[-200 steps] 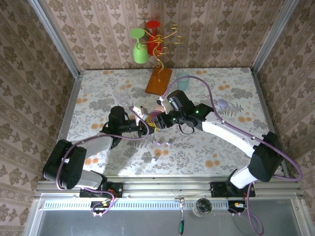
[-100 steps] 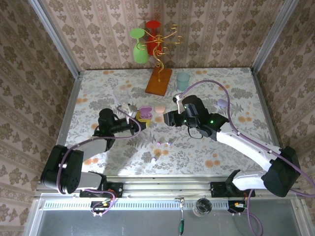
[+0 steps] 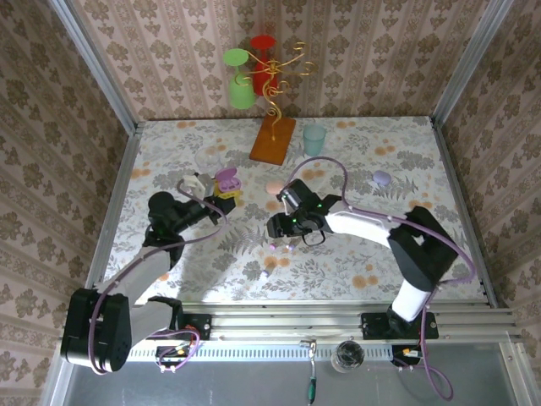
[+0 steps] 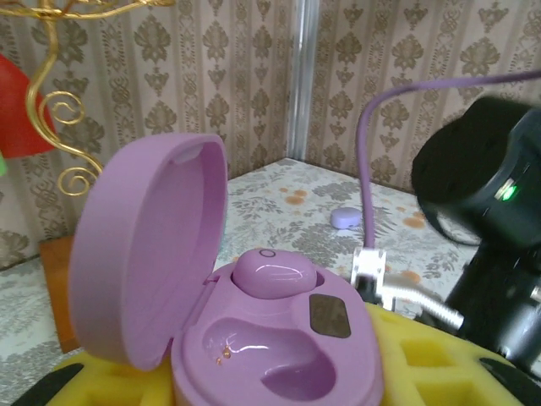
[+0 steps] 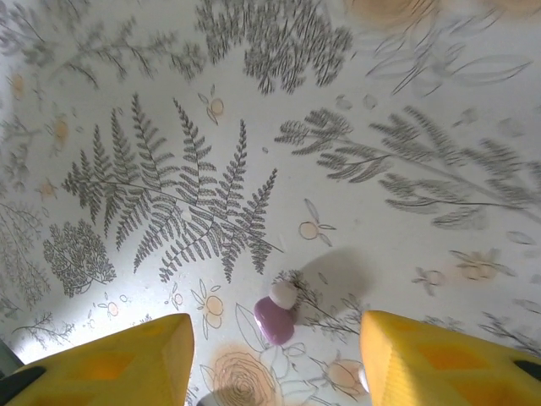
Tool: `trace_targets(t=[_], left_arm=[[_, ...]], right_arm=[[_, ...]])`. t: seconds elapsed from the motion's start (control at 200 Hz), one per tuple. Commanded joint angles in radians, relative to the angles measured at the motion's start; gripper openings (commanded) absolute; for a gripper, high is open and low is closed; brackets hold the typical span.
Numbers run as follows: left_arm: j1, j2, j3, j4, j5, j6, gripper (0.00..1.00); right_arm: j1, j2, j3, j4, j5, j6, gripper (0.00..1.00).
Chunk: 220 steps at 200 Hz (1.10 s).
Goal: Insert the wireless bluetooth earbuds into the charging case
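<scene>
At left-centre of the flower-print table (image 3: 423, 254): left gripper (image 3: 216, 189), jaws closed onto the base of an open purple case (image 4: 254, 342), with yellow pads (image 4: 439, 368) showing on either side of it. Lid (image 4: 144, 254) hinged back, standing nearly upright. Seated in the far well: one purple earbud (image 4: 272, 272). Near well (image 4: 279, 364) unfilled and glossy, with small gold contacts inside.

At table centre: right gripper (image 5: 275, 372), aimed down at the table, jaws spread, pinching nothing. On the table between its two yellow fingers (image 5: 127, 359), clear of both: a second earbud (image 5: 272, 321), purple with a white tip.

In the overhead view, just on the near side of the right gripper: that same bud as one of a pair. Beside it: a paler bud (image 3: 290, 248), too small for detail. Closer to the arm bases, apart from the pair: a third bud (image 3: 264, 275).

Farther back:
- pink case (image 3: 275, 187), pebble-shaped, just beyond the right gripper
- lilac case (image 3: 382, 178), toward the right side
- teal cup (image 3: 314, 139) beside the wooden base of a wire stand (image 3: 272, 139), at the far edge
</scene>
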Motion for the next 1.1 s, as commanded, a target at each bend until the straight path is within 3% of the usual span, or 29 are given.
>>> trace_targets(t=[0.0, 0.16, 0.51, 1.095], left_arm=[[0.006, -0.031, -0.011, -0.034, -0.051, 0.013, 0.34], [0.005, -0.047, -0.011, -0.044, -0.100, -0.033, 0.35], [-0.005, -0.048, -0.019, -0.028, -0.059, -0.034, 0.33], [-0.020, -0.030, -0.012, -0.034, -0.041, -0.008, 0.33]], right_arm=[[0.007, 0.062, 0.080, -0.025, -0.093, 0.023, 0.54], [0.009, 0.159, 0.156, -0.040, -0.138, -0.021, 0.53], [0.001, 0.288, 0.227, -0.076, -0.207, -0.079, 0.53], [-0.004, 0.163, 0.066, -0.065, -0.228, -0.067, 0.48]])
